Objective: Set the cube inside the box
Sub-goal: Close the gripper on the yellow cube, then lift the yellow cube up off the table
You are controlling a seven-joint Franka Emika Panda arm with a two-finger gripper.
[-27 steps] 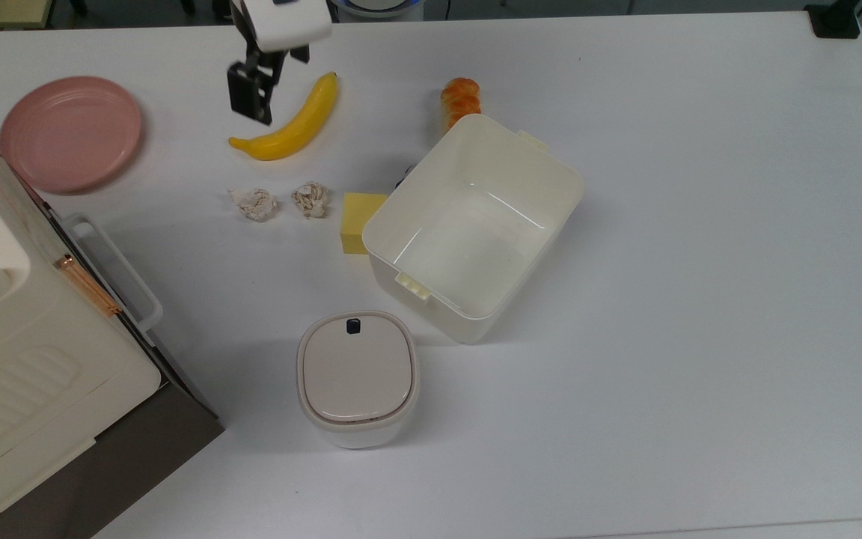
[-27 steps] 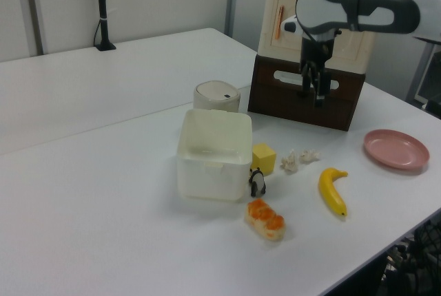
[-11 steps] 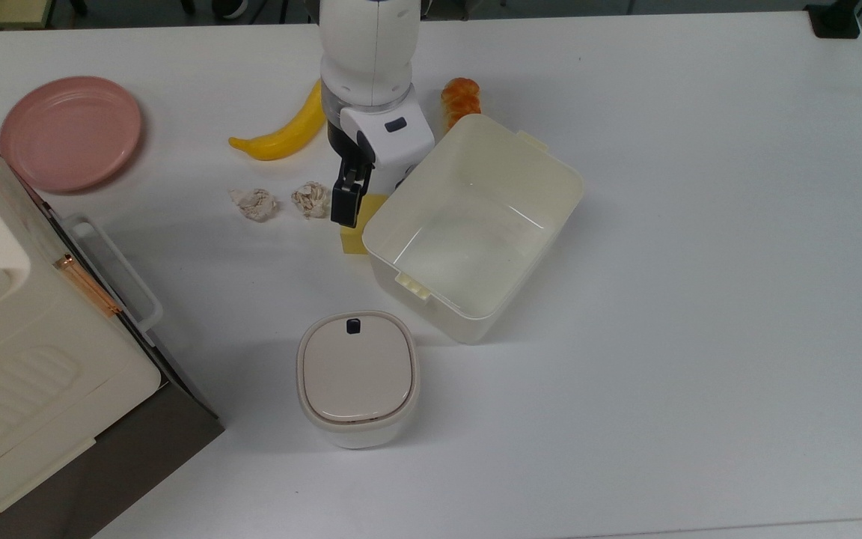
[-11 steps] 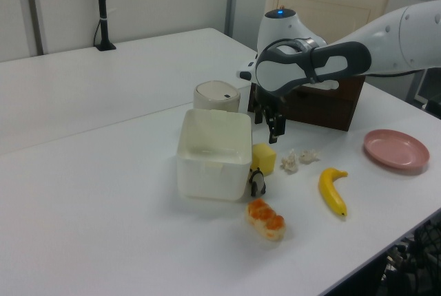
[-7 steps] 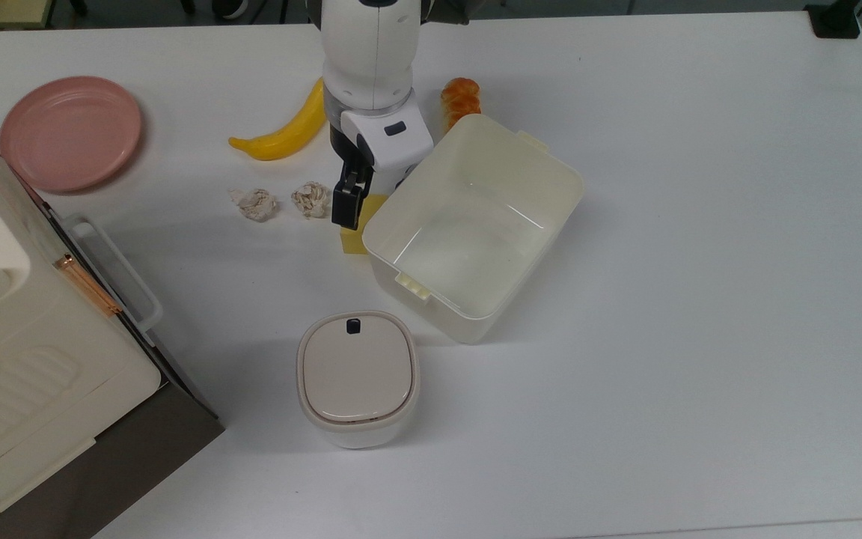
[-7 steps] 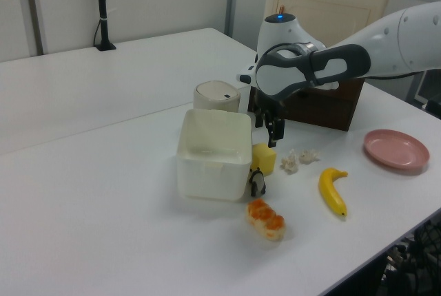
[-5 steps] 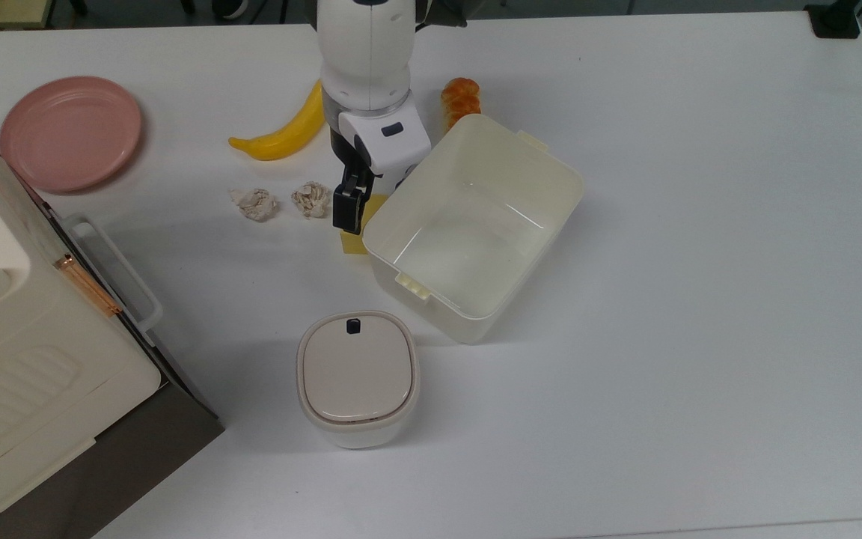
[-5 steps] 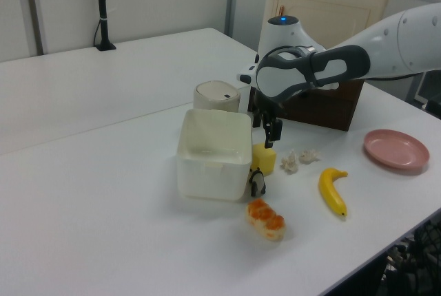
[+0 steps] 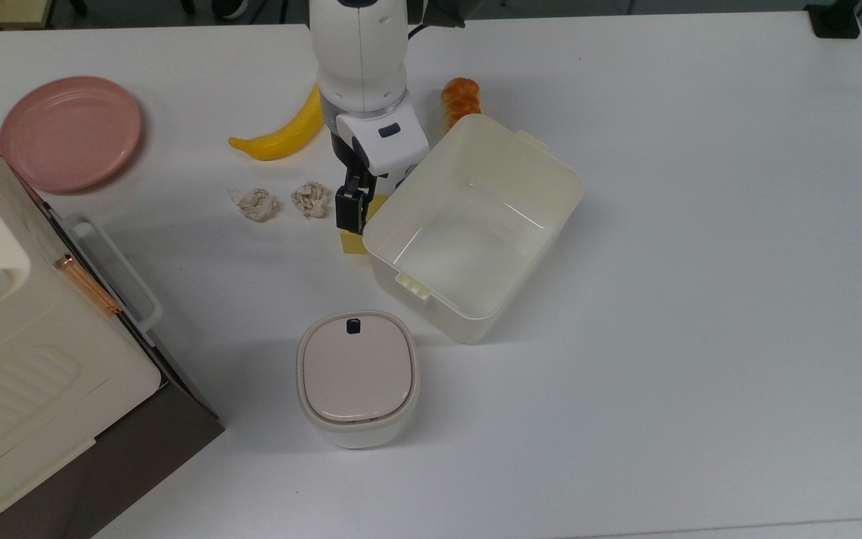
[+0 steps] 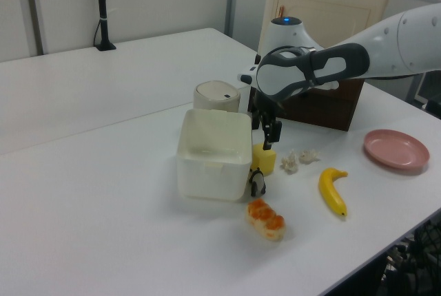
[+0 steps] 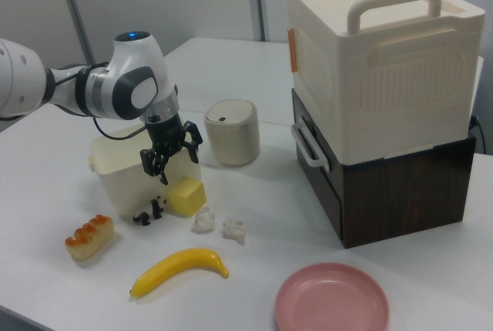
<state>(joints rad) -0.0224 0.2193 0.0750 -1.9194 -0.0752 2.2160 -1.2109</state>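
Observation:
The pale yellow cube [image 9: 352,243] sits on the white table against the outside wall of the box [image 9: 442,314], on the top view's left of it. The box is a cream-white tub with nothing inside. My gripper [image 9: 360,208] hangs open just above the cube, covering most of its top in the top view. In the right view the gripper [image 11: 168,160] has its black fingers spread over the cube [image 11: 187,195], beside the box [image 11: 115,181]. In the left view the gripper [image 10: 269,138] reaches the top of the cube [image 10: 263,160] next to the box [image 10: 213,168].
A banana [image 9: 281,138], two crumpled paper balls [image 9: 254,203] and a bread roll [image 9: 459,97] lie near the cube. A small panda figure [image 10: 257,183] stands by the box. A lidded bin [image 9: 358,378], a pink plate [image 9: 70,131] and a big cream appliance [image 9: 19,374] stand further off.
The gripper moved from beside the banana to over the cube, then sank lower toward it in the last second. Cube and box have stayed put.

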